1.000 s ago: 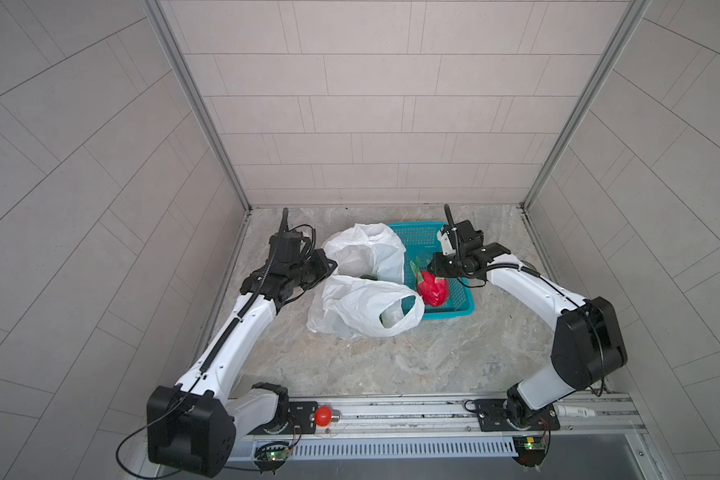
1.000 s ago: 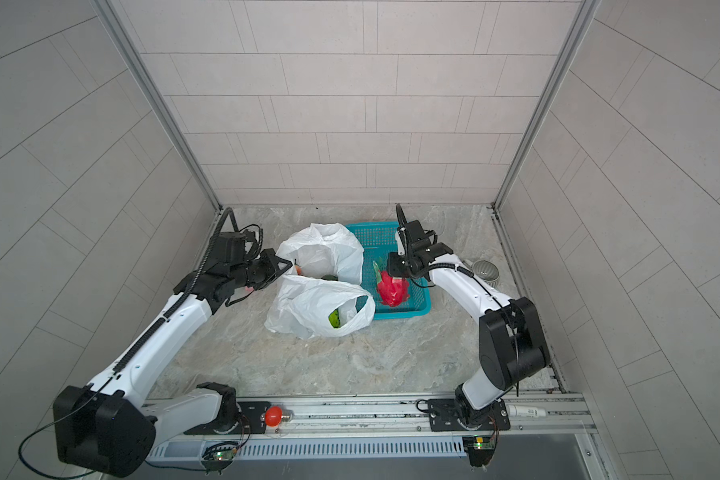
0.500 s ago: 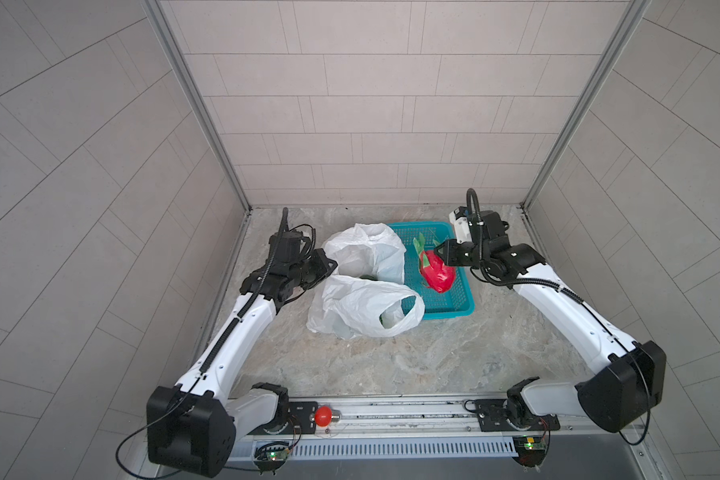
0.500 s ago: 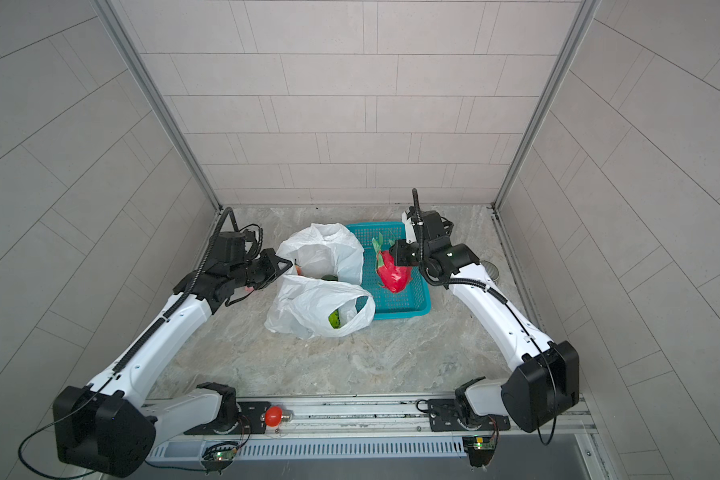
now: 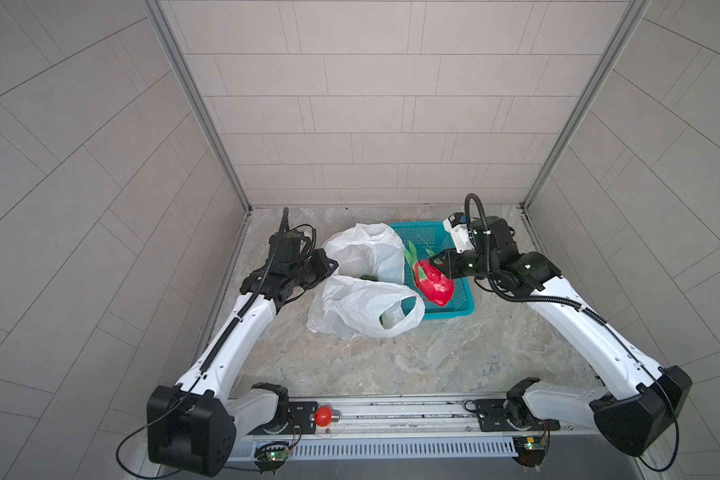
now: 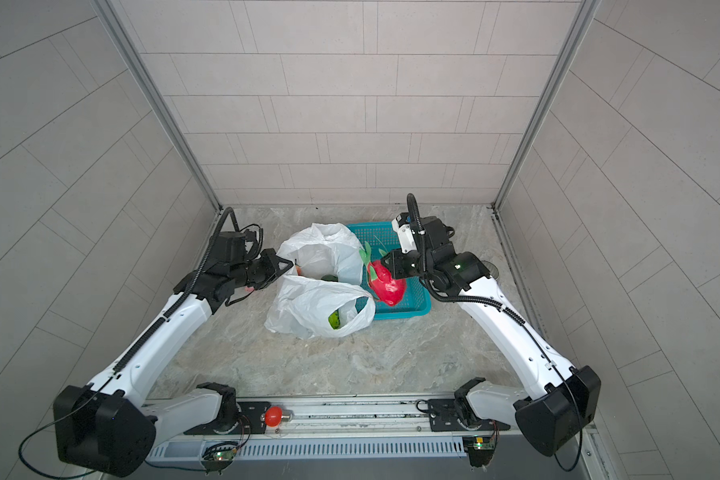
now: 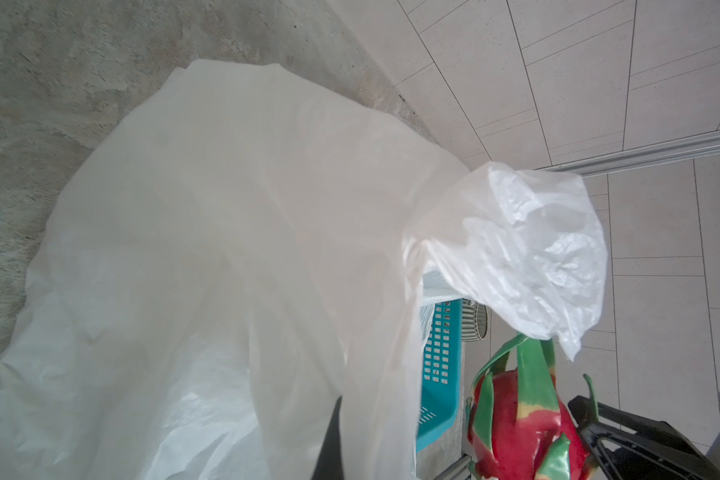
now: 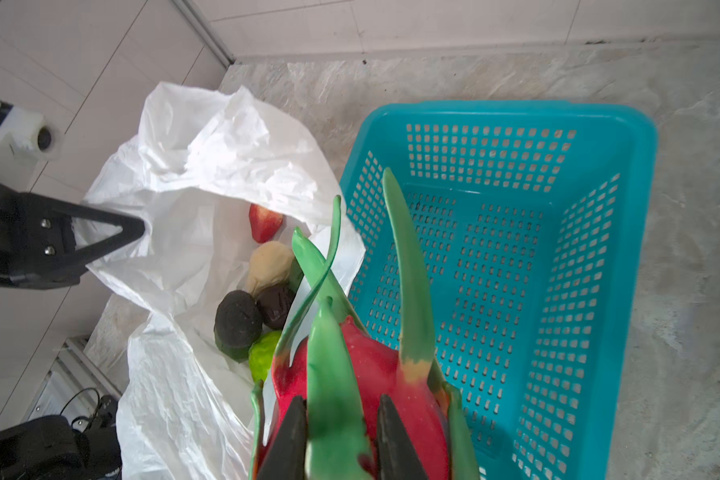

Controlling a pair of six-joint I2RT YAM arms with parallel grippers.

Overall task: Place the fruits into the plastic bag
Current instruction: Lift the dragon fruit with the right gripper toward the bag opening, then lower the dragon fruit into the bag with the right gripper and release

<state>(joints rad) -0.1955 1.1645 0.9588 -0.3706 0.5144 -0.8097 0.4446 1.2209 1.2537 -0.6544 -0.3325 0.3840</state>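
Note:
The red-pink dragon fruit (image 5: 433, 282) (image 6: 387, 284) (image 8: 375, 374) hangs over the left edge of the teal basket, right beside the bag's mouth. My right gripper (image 5: 435, 262) (image 6: 385, 264) (image 8: 339, 405) is shut on one of its green scales. The white plastic bag (image 5: 358, 303) (image 6: 312, 299) (image 8: 208, 166) (image 7: 225, 249) lies left of the basket. My left gripper (image 5: 331, 264) (image 6: 287, 262) (image 8: 138, 228) is shut on the bag's rim and holds it up. Inside the bag lie a cream-yellow fruit (image 8: 269, 266), a dark green fruit (image 8: 238, 322), a lime-green one (image 8: 262, 359) and a small red one (image 8: 265, 222).
The teal perforated basket (image 5: 462, 307) (image 6: 416, 309) (image 8: 636, 208) has nothing resting on its floor. A small red bulb (image 5: 323, 415) (image 6: 273, 417) sits on the front rail. A grey round object (image 6: 491, 270) lies by the right wall. Tiled walls close in three sides.
The right arm has raised the dragon fruit out of the basket and swung its elbow out to the right. The left arm and the bag have stayed where they were.

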